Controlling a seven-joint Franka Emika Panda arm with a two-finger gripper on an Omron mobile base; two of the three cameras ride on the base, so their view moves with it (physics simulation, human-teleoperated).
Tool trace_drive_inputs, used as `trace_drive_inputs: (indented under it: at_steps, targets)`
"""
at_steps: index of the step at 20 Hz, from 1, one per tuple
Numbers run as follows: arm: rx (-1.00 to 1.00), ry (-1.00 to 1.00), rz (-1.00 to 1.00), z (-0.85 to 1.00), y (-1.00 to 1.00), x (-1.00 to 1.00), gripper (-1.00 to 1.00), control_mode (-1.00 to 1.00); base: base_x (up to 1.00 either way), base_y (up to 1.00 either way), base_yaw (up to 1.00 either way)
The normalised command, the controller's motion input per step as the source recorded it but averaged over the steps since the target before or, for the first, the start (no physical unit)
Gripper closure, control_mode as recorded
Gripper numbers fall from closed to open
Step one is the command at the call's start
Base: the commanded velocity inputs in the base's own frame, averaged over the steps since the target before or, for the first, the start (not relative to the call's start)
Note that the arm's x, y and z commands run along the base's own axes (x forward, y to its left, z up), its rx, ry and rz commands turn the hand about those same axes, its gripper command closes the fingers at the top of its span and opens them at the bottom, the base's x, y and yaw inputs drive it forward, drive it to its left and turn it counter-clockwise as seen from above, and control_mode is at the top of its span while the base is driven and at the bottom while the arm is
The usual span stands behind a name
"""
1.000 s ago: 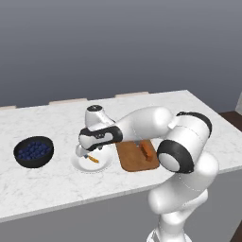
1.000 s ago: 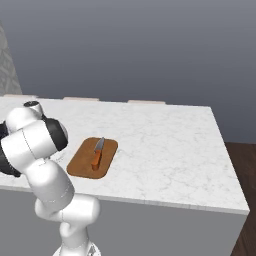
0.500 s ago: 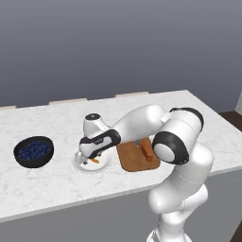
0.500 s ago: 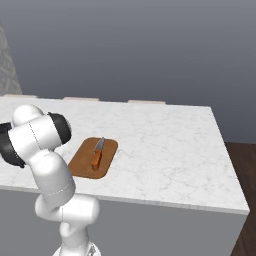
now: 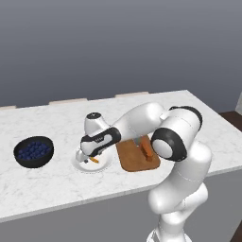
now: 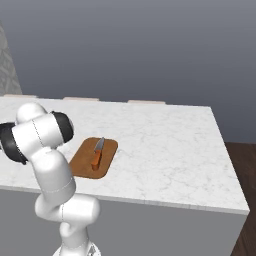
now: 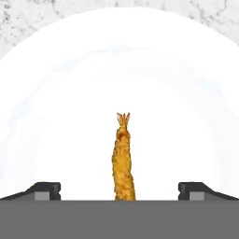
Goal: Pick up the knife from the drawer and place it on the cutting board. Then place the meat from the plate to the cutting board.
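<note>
The arm is glossy white, built of thick rounded segments with black bands at the joints. Its hand is a white block with a black side panel. The fingers are small, dark and square-tipped.

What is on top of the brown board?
The knife lies flat on the cutting board. In the left base view the arm covers part of the board, so only the knife's orange handle and a bit of the blade show there.
</note>
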Motion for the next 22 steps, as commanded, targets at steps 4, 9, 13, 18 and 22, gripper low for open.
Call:
trace_drive_inputs:
  at_steps: [4, 9, 13, 18, 22]
  targets:
    - [0.0, 0.0, 0.0, -0.13, 0.0, 0.01, -1.0, -1.0, 0.0, 0.0, 0.0]
    - [0.0, 0.0, 0.0, -0.32, 0.0, 0.0, -1.0, -1.0, 0.0, 0.0, 0.0]
    - [0.0, 0.0, 0.0, -0.44, 0.0, 0.0, -1.0, -1.0, 0.0, 0.0, 0.0]
    - [0.0, 0.0, 0.0, -0.37, 0.0, 0.0, -1.0, -1.0, 0.0, 0.0, 0.0]
    - [0.0, 0.0, 0.0, -0.06, 0.04, 0.0, 1.0, -1.0, 0.0, 0.0, 0.0]
